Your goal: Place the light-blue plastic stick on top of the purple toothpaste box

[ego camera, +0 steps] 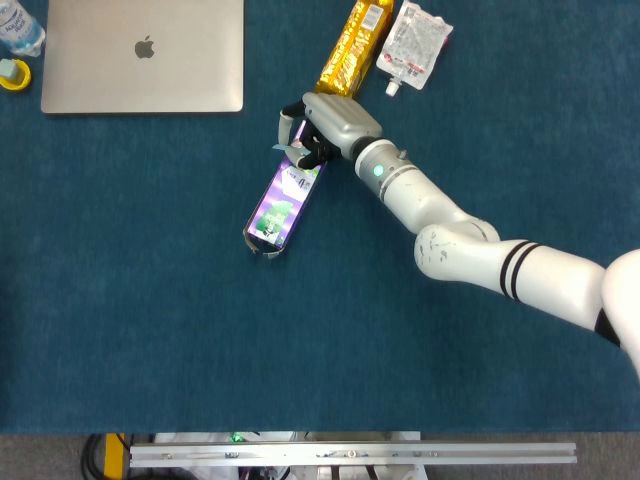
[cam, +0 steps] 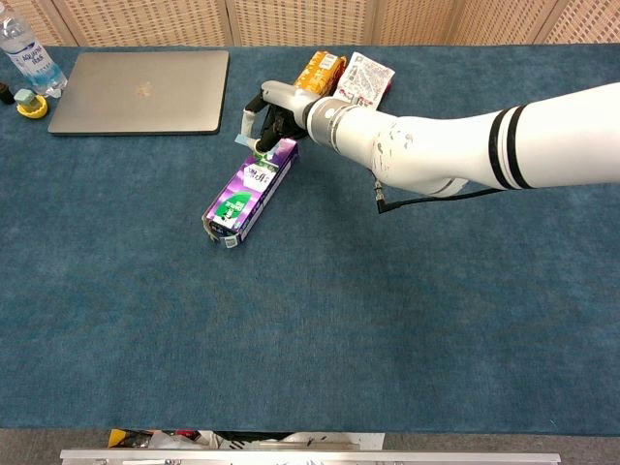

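While the head view looks down on the bench [ego camera: 150, 330], the right hand [ego camera: 318, 128] grasps the stick [ego camera: 291, 151] at the far end of the box [ego camera: 282, 199], which stretches away below-left of it; a yellow packet [ego camera: 355, 46] lies just behind the hand.

From the chest view, the right hand [cam: 273, 108] pinches the stick [cam: 244, 138] just over the box [cam: 250, 189] top's end. A laptop [cam: 140, 91] lies well to its left.

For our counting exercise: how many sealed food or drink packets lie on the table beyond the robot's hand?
2. A yellow snack packet lies just beyond the right hand; a white spouted pouch lies immediately right of it. Both lie wholly inside the chest view's frame.
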Tool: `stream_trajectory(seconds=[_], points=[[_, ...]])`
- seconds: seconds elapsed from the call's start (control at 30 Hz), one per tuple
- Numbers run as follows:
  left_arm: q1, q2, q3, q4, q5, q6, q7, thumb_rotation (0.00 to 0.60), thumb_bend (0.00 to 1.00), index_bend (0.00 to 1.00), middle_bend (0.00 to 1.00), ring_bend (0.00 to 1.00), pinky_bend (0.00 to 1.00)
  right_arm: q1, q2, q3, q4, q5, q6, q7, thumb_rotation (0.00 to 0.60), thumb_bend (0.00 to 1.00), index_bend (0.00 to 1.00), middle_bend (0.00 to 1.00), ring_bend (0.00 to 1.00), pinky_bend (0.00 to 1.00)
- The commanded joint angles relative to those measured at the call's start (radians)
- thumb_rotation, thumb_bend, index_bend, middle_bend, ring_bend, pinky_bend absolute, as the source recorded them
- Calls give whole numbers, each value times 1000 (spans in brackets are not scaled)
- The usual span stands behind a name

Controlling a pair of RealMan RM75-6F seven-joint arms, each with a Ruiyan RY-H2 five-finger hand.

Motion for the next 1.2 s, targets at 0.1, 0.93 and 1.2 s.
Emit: stream_trajectory(seconds=[0.1,0.93,1.2], points=[[0,0,0,2,0,-1,0,600,258,206,143,143,101,-15,21,-3,-38,-78,35,1,600,379,531,1000,1000,1000],[8,-3,2,14,-4,0,-8,600,258,207,143,143,101,-32,25,-76,-87,-121,84,-126,600,368,478,1000,1000,1000],[11,-4,2,20,-7,-1,-13,600,258,206,143,143,101,-35,38,-89,-120,-89,88,-164,600,339,468,1000,1000,1000]])
